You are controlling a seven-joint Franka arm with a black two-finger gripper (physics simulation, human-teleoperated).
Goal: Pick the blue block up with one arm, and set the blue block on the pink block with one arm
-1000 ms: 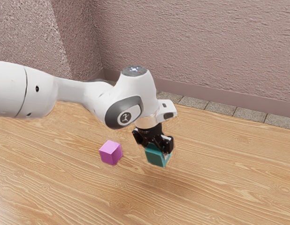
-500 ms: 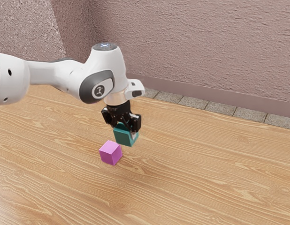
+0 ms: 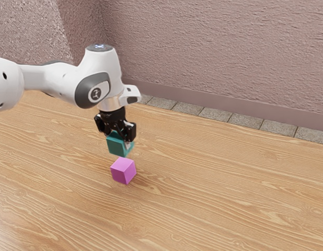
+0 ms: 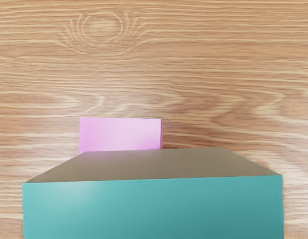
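Observation:
The blue block (image 3: 119, 147), teal in colour, hangs in the air with my gripper (image 3: 118, 137) shut on it. Directly below it, with a small gap, the pink block (image 3: 123, 171) rests on the wooden table (image 3: 229, 178). In the wrist view the blue block (image 4: 154, 204) looms large under my hand and covers part of the pink block (image 4: 120, 134) lying beyond it on the wood.
A rough plaster wall (image 3: 229, 47) with a dark baseboard and a strip of grey tiles (image 3: 245, 121) runs along the back. Open wooden surface stretches all around the two blocks.
My arm has carried the blue block toward the exterior view's left and a little upward, from beside the pink block to a spot just above it. The pink block has stayed put.

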